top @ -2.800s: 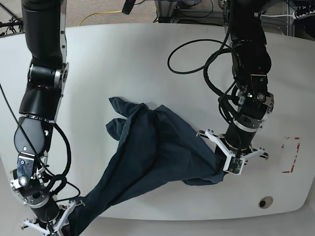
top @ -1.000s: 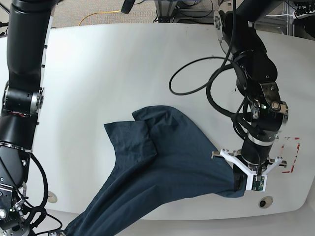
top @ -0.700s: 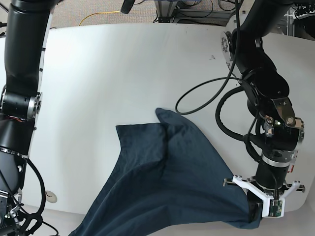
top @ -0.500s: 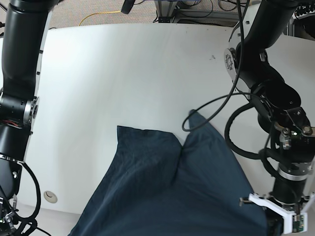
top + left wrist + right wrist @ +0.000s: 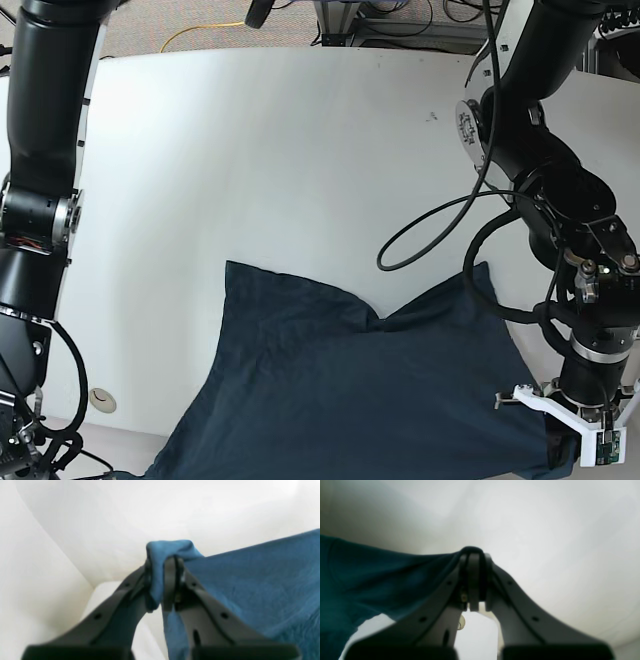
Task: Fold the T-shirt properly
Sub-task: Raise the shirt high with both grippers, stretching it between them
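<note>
- Left gripper [image 5: 162, 580]: jaws pressed together on a bunched corner of the T-shirt [image 5: 250, 587]; a small fold of cloth pokes up past the tips, and the cloth runs off to the right of the wrist view.
- In the base view that gripper [image 5: 570, 450] sits at the lower right edge of the frame, with the shirt [image 5: 350, 390] running into it.
- Right gripper [image 5: 473, 580]: jaws closed on a thin edge of the shirt [image 5: 370, 580], which wraps over the tips and stretches away to the left of that view.
- In the base view the right gripper is out of frame at the lower left; only its arm [image 5: 40, 200] shows along the left edge.
- The shirt hangs stretched between the two grippers, held up above the table [image 5: 280, 150], its lower part running past the near edge and off the bottom of the frame.
- Its far edge has a dip in the middle, with a corner rising on each side.
- A black cable [image 5: 430, 230] loops from the left arm [image 5: 540, 170] just above the shirt's right corner.
- A small round fitting [image 5: 100, 399] sits in the table near the left edge, beside the shirt.
</note>
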You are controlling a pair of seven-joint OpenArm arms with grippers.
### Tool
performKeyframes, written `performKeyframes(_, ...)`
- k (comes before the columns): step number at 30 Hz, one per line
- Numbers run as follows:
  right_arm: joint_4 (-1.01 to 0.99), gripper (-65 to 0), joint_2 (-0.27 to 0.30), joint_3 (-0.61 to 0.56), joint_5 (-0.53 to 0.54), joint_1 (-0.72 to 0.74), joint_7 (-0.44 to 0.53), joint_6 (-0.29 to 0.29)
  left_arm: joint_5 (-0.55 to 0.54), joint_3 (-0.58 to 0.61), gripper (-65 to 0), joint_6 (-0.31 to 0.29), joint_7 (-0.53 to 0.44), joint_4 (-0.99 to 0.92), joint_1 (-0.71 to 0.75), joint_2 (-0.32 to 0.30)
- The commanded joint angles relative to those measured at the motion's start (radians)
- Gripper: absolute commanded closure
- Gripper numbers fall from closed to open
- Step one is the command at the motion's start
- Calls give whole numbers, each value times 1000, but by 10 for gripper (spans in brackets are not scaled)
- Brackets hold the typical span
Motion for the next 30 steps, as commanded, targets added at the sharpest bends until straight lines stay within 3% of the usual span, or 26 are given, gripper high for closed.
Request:
performKeyframes(1, 17, 0, 9, 8, 0, 56, 32, -14, 0, 0, -36, 6, -45, 13, -77, -9)
performKeyframes(9, 17, 0, 2, 6, 0, 102, 32, -14, 2, 0, -36, 6, -42, -12, -224, -10)
performKeyframes(17, 18, 0, 9, 6, 3, 112, 29, -14, 3, 5, -36, 6, -40, -13, -258, -26)
performKeyframes(22, 33, 0, 39, 11, 7, 25, 29, -14, 0, 5, -36, 6, -39, -9, -161, -19)
performKeyframes(30, 152, 0, 38, 127, 7, -201, 24, -14, -30, 2, -36, 4, -39, -3, 9, -16)
